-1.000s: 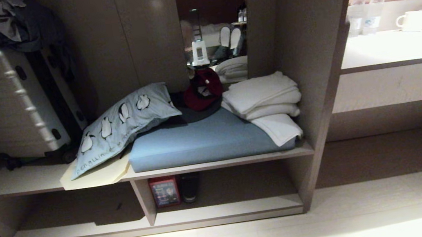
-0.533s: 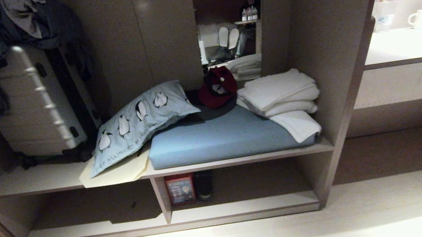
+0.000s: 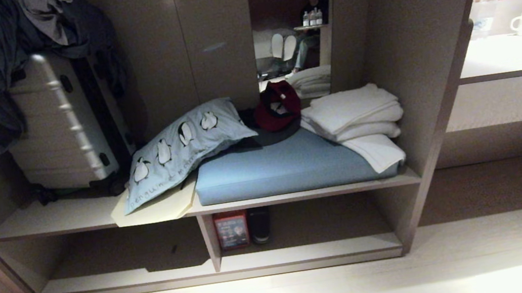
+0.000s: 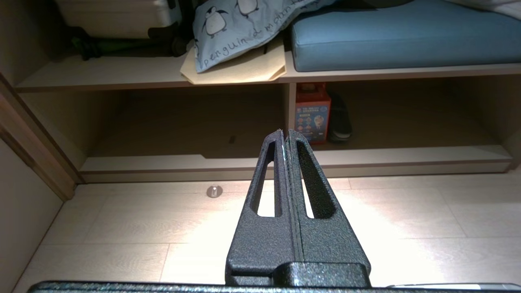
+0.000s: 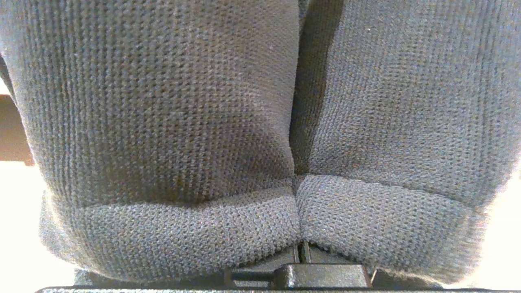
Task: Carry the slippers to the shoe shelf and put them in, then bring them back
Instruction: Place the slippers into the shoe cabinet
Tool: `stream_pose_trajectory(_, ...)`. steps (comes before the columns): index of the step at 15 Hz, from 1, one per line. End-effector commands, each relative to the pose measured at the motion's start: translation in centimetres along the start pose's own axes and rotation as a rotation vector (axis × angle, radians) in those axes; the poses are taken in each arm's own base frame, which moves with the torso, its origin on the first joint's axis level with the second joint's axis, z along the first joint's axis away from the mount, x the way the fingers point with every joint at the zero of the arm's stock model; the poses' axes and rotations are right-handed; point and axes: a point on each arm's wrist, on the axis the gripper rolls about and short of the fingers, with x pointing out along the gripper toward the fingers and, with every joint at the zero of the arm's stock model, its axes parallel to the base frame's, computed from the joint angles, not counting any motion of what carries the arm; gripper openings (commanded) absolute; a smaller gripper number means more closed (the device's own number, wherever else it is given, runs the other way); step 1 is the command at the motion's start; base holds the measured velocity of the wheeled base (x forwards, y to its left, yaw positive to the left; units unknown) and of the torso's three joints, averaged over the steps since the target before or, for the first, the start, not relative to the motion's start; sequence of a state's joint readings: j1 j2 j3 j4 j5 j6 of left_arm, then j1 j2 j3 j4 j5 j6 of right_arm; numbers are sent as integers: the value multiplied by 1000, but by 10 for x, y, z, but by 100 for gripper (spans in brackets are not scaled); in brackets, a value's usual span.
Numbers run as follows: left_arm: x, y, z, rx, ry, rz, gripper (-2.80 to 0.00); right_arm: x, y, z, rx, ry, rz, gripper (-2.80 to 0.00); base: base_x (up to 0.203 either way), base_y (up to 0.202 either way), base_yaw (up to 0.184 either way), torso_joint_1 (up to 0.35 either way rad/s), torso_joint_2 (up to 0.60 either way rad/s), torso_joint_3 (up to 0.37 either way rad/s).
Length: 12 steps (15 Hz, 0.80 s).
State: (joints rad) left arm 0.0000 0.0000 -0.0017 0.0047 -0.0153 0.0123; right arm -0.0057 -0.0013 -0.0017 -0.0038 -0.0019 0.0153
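**A:** While the head camera takes in the whole wardrobe, neither arm appears there. We get the low grey-brown laminate shoe shelf [image 3: 306, 252] with its pale base board and one upright divider, and above it a flat blue cushion [image 3: 289, 168], folded white towels [image 3: 353, 113] and a penguin-print pillow [image 3: 184, 147].

**B:** And the slippers? Only as a reflection in that view!

**A:** Right wrist camera has them. The pair of dark blue-grey knitted slippers [image 5: 163, 134] fills nearly the whole picture, two side by side, pressed right up against the right claw, whose fingers are hidden behind the fabric. That claw is clamped tight, gripping the pair.

**B:** Left side?

**A:** Left claw [image 4: 286, 132] has its two black fingers pressed together, nothing between them, above pale wooden floor [image 4: 122, 224] and pointing at the shelf's divider. Just beside the divider, in the right compartment, stand a red box [image 4: 312, 110] and a single black shoe [image 4: 340, 122].
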Motion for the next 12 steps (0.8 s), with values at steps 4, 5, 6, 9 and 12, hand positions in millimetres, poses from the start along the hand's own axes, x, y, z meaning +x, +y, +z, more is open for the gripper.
stream_pose_trajectory(4,0,0,0,0,0,0,-280,0,0,0,0,-1,0,-280,0,0,0,2,2,-31)
stream_pose_trajectory(5,0,0,0,1,0,0,-280,0,0,0,0,-1,-2,-280,0,0,0,7,-2,-158)
stream_pose_trajectory(6,0,0,0,1,0,0,-280,0,0,0,0,-1,0,-280,0,0,0,1,2,-167)
stream_pose_trajectory(9,0,0,0,0,0,0,-280,0,0,0,0,-1,0,-280,0,0,0,5,5,-189)
stream_pose_trajectory(12,0,0,0,0,0,0,-280,0,0,0,0,-1,0,-280,0,0,0,2,5,-201)
